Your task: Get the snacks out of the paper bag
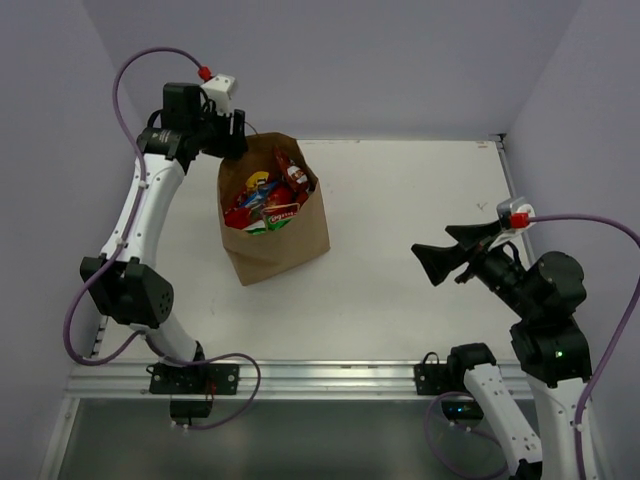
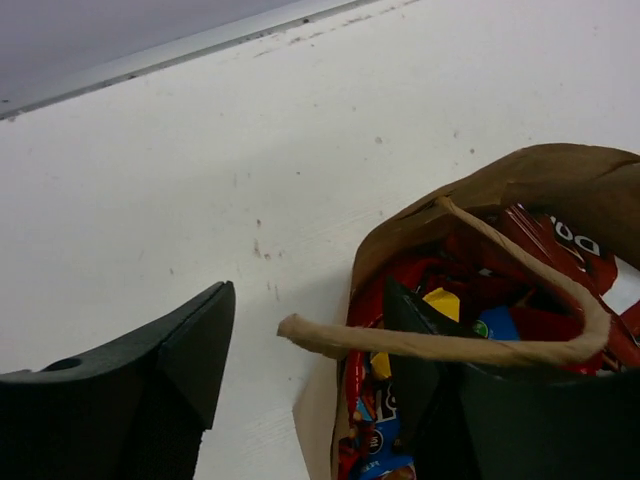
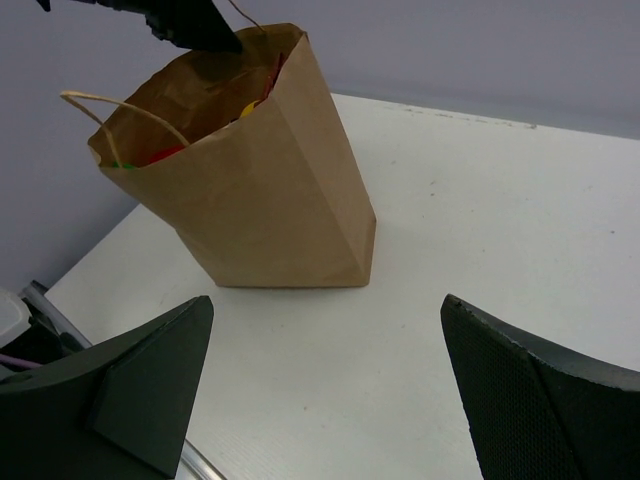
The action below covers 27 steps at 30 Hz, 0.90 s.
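The brown paper bag (image 1: 272,240) stands at the table's back left and leans a little. Its mouth is open, and the snacks (image 1: 268,196) fill it: red, yellow, green and blue packets. My left gripper (image 1: 232,135) is open at the bag's back left rim. In the left wrist view one finger (image 2: 170,370) is outside the bag (image 2: 560,175). The other finger (image 2: 420,340) is at the rim above the snacks (image 2: 545,240), and a twisted handle (image 2: 440,345) lies across it. My right gripper (image 1: 436,262) is open and empty to the bag's right. In its own view it (image 3: 325,350) faces the bag (image 3: 270,180).
The white table (image 1: 420,200) has purple walls at its back and sides. A metal rail (image 1: 320,378) runs along the near edge by the arm bases. In the right wrist view the left gripper (image 3: 190,25) sits over the bag's mouth.
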{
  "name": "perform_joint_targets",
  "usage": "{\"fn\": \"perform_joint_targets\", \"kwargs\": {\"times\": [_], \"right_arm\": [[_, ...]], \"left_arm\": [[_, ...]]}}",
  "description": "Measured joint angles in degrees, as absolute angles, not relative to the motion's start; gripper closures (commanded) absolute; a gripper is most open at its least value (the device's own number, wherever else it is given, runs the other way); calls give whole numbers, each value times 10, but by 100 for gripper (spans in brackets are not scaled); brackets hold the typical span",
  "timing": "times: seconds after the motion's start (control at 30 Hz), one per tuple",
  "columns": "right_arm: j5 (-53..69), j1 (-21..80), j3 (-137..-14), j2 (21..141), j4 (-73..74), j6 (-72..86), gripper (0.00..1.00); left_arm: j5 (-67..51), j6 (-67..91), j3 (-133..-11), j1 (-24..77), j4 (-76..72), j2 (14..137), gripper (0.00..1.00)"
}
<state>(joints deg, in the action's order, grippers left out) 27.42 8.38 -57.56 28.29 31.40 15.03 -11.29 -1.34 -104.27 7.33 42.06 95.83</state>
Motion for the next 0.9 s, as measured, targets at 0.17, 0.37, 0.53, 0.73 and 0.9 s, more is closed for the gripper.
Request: {"fn": "perform_joint_targets", "kwargs": {"times": [0.17, 0.37, 0.53, 0.73, 0.9], "right_arm": [[279, 91, -567, 280, 308, 148, 1], [281, 94, -562, 281, 306, 145, 1], [283, 98, -562, 282, 303, 143, 1], [296, 102, -561, 290, 295, 142, 1], [298, 110, -562, 304, 292, 139, 1]], "left_arm": [[-170, -31, -1039, 71, 412, 961, 63], [-217, -43, -1028, 71, 412, 962, 61], [-225, -51, -995, 71, 412, 962, 52], [-216, -53, -989, 71, 409, 962, 100], [-194, -56, -994, 69, 412, 961, 100]]}}
